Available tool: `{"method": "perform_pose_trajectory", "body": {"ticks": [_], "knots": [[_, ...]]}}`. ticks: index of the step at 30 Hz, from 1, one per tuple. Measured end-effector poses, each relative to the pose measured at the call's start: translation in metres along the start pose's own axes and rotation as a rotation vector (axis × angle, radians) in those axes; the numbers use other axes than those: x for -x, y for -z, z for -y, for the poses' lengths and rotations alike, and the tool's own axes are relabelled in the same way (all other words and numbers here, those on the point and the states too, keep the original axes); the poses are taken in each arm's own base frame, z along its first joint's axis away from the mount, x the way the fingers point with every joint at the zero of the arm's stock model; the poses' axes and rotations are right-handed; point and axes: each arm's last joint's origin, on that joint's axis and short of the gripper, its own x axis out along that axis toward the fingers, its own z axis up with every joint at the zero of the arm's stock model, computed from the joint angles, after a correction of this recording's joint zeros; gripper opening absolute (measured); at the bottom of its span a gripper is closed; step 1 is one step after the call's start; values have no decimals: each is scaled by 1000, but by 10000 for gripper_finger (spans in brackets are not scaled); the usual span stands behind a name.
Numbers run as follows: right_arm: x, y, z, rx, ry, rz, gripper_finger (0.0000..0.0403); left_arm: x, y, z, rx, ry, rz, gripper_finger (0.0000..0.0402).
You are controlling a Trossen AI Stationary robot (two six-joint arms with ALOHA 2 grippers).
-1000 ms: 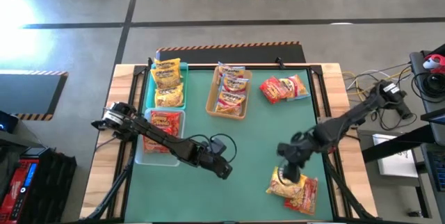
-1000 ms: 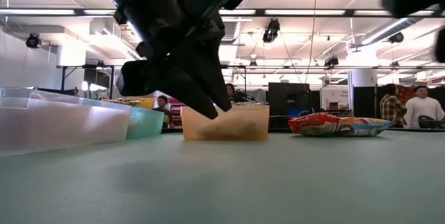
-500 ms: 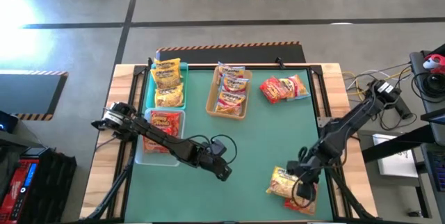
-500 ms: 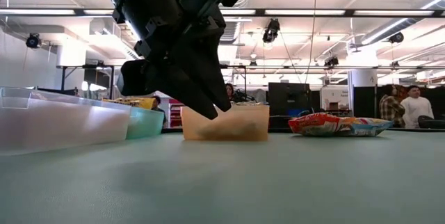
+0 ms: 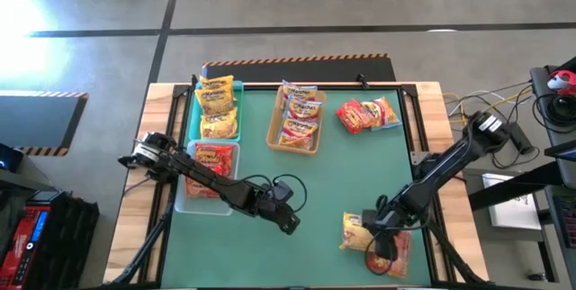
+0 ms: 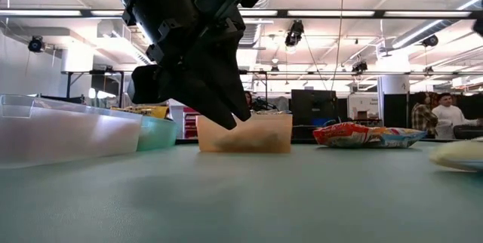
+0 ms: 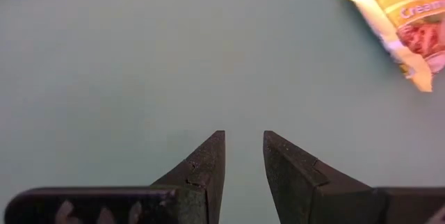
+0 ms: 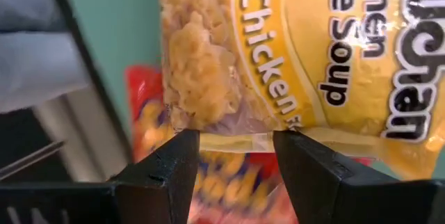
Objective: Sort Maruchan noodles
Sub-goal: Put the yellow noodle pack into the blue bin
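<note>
A yellow Maruchan noodles packet [image 5: 351,231] lies near the table's front right, partly on a red packet [image 5: 400,252] and partly on the green mat. My right gripper [image 5: 372,237] is low over this pile and open, with the yellow packet's end between its fingertips [image 8: 236,147]. My left gripper [image 5: 292,224] hovers over bare mat left of centre, its fingers [image 7: 243,140] a little apart with nothing between them. Other packets lie in three trays at the far left and centre. My right gripper's open fingers stand on either side of the yellow packet's sealed end edge [image 8: 236,141], and both fingertips [image 8: 182,149] touch that edge. They come slanting down from the table's right. The packet lies flat, partly on the red packet [image 8: 144,95].
A teal tray [image 5: 197,114] holds yellow packets, a clear tray [image 5: 180,198] red ones, and a tan tray [image 5: 273,126] orange-and-red ones. Two loose packets [image 5: 367,114] lie at the far right. The mat's middle is bare. People stand in the room beyond the far edge.
My right gripper has come down and toward the table's near edge onto the front-right pile, staying open. The yellow packet has slid a little toward the table's left and now shows at the low view's right edge.
</note>
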Motion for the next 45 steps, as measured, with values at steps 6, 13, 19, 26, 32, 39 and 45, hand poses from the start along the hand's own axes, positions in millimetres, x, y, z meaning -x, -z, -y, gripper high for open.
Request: {"method": "perform_pose_trajectory", "body": {"ticks": [6,13,19,26,32,39,45], "knots": [[-5,-13,9,109,130,152,178,0,0,0,1,1,0,82],[-7,-46,25,179,286,356,178,1,0,0,-4,6,-16,82],[-6,-91,39,162,268,560,174,1,2,0,-12,8,-32,82],[-3,-133,53,41,131,765,158,1,4,1,-6,10,-40,82],[10,-133,50,68,61,757,149,2,3,0,59,-10,-17,82],[30,-127,48,131,130,813,148,1,-5,-3,274,-81,212,82],[41,-126,60,69,176,793,148,-6,-9,-7,368,-91,238,82]]}}
